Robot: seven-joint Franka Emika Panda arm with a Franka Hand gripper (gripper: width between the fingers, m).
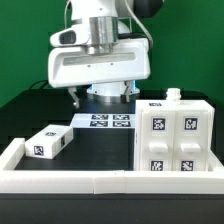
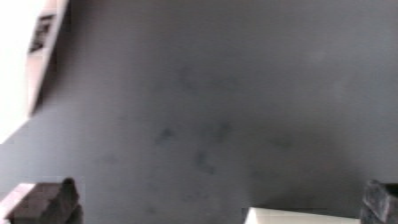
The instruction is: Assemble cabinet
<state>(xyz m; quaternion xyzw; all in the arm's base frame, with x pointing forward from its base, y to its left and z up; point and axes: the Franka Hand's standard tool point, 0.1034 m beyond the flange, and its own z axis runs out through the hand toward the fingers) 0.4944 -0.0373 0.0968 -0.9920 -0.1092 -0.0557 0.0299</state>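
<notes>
The white cabinet body, a box with several marker tags on its front, stands at the exterior view's right. A smaller white tagged block lies on the black table at the left. My gripper hangs over the bare black table, in front of the marker board, apart from both pieces. It is open wide and empty. In the wrist view the gripper shows only its dark fingertips at the two lower corners, with bare black table between them. A white corner shows near one finger; I cannot tell which piece it is.
The low white border frame runs along the front and left of the black table. A pale strip crosses one corner of the wrist view. A green wall stands behind.
</notes>
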